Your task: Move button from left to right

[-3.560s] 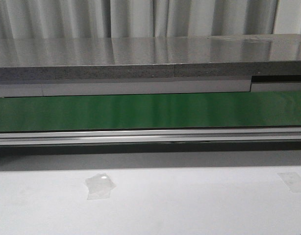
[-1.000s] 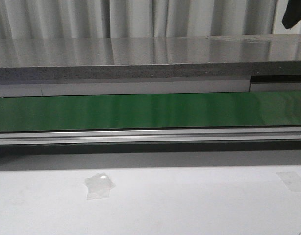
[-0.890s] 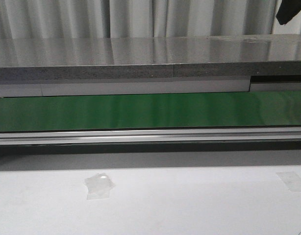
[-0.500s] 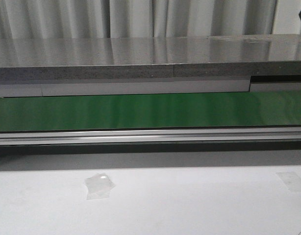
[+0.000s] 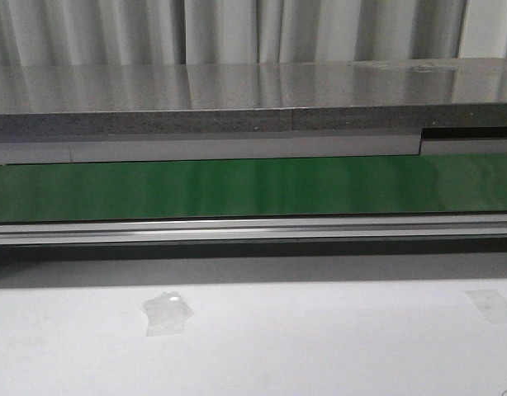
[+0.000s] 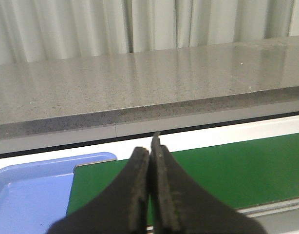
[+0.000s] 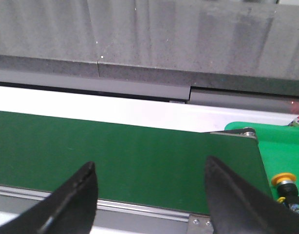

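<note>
The button, with a round orange-yellow head, shows only in the right wrist view, on a green tray just past the end of the green belt. My right gripper is open and empty above the belt's near edge; the button lies just outside its right-hand finger. My left gripper is shut with nothing between its fingers, above the other end of the belt. Neither gripper shows in the front view.
The green conveyor belt runs across the front view, with a metal rail before it and a grey counter behind. A blue tray sits at the belt's end. Tape patches lie on the white table.
A dark shape at the top right corner of the front view moved in, then out to the right, and is gone now. My right gripper has moved and opened wider; nothing else has changed.
</note>
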